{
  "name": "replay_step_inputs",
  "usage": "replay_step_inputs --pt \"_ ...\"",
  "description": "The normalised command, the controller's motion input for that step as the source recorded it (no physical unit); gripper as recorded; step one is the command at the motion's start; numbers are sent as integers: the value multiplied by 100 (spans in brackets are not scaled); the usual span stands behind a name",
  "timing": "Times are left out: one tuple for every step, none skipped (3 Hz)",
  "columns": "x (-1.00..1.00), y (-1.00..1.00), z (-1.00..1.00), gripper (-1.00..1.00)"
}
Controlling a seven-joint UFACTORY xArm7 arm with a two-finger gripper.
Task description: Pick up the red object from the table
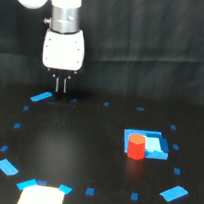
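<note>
1. Over the far part of the worktop, toward the exterior view's left, the white arm hangs straight down, its wrist vertical.
2. Its gripper points at the surface with the two thin dark fingers nearly together, a narrow slit between them and nothing held.
3. Fingertips sit just above the black surface, close to a slanted blue tape strip lying beside them.
4. Well apart from the gripper, toward the exterior view's right and nearer the camera, the red object stands upright.
5. It rests against the near-left part of a flat blue patch, which has a pale glare on it.
6. Small blue tape marks ring the open middle of the worktop; larger blue pieces lie toward the near edge.
7. Nothing lies on the bare black surface between gripper and red object.
8. At the near edge, a pale blurred shape sits among blue tape; what it is cannot be told.
</note>
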Motion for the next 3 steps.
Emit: replay_step_inputs --pt "-26 50 -6 26" --pt "100 0 -86 100" --pt "100 15 -14 100"
